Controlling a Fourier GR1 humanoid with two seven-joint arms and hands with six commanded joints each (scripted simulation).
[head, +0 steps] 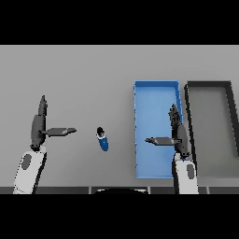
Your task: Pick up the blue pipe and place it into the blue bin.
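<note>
A short blue pipe (102, 139) with a dark end lies on the grey table, left of the blue bin (140, 140). My left hand (38, 127) stands at the left of the view, fingers straight up and thumb pointing toward the pipe, a short gap away from it. My right hand (178, 135) hovers over the right part of the blue bin, fingers straight and thumb pointing left. Both hands hold nothing.
A dark grey bin (188, 100) stands right beside the blue bin, at the right edge of the table. The table's front edge runs just below both wrists.
</note>
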